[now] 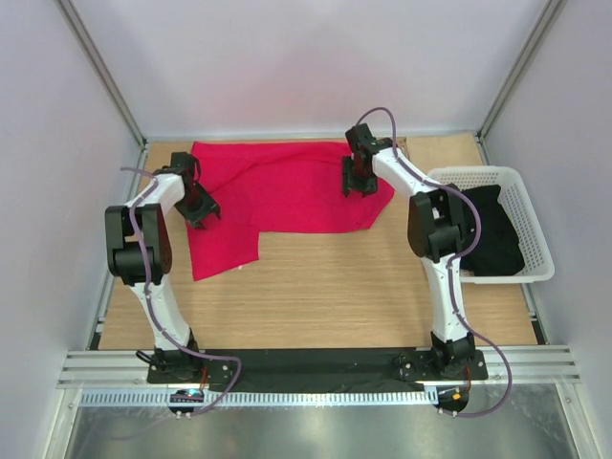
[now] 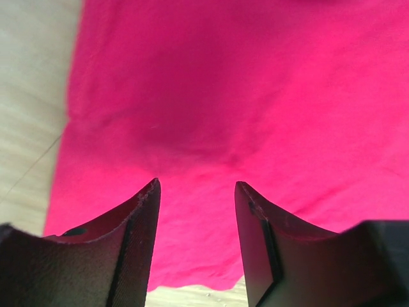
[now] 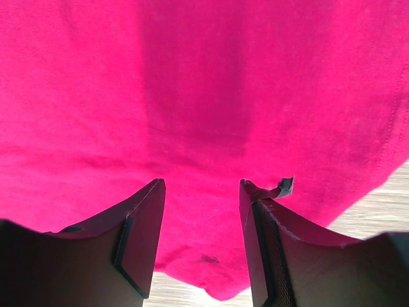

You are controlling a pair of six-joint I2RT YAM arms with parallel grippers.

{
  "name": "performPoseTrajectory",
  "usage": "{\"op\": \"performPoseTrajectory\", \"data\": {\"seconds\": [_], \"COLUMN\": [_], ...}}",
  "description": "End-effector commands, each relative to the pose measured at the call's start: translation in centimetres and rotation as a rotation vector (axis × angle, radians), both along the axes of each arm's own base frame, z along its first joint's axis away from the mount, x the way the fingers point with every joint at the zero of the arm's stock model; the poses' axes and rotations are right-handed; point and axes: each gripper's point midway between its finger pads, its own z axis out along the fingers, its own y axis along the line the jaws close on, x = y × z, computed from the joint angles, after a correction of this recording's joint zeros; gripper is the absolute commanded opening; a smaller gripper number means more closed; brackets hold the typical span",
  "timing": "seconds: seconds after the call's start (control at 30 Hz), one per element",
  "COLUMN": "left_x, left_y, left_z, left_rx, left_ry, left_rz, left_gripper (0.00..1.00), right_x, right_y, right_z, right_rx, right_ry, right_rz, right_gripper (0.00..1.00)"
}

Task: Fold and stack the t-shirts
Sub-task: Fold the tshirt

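Red t-shirt lies half-folded on the table, upper centre. Left gripper and right gripper hover above, jaws apart, empty. The dark cloth in the basket awaits; stacking undone.

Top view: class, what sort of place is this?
Likely a lab robot cell: left arm and right arm bolted to a wooden table, white panel walls around it, red t-shirt, white basket.

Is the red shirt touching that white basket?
Apart. The top view shows bare wooden table between the red t-shirt and the white basket.
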Motion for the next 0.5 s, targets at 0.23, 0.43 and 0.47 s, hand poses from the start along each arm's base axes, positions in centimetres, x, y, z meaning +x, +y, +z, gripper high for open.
{"op": "performPoseTrajectory", "data": {"seconds": [0.23, 0.43, 0.47], "left_x": [-7.5, -12.8, -13.2], "left_y": [1.5, 3.9, 4.3], "left_z": [-2.4, -3.1, -2.5], "left_rx": [0.039, 0.058, 0.061], "left_ry": [0.252, 0.352, 0.333], "left_rz": [0.099, 0.145, 0.155], "left_gripper": [0.56, 0.57, 0.57], "right_x": [-6.0, -11.6, -12.4], "right_y": [2.1, 5.3, 5.7], "right_z": [-2.1, -2.2, -2.3], "right_rx": [-0.098, -0.066, -0.058], "right_ry": [0.106, 0.128, 0.135], "right_rz": [0.093, 0.164, 0.176], "right_gripper": [0.57, 0.57, 0.57]}}
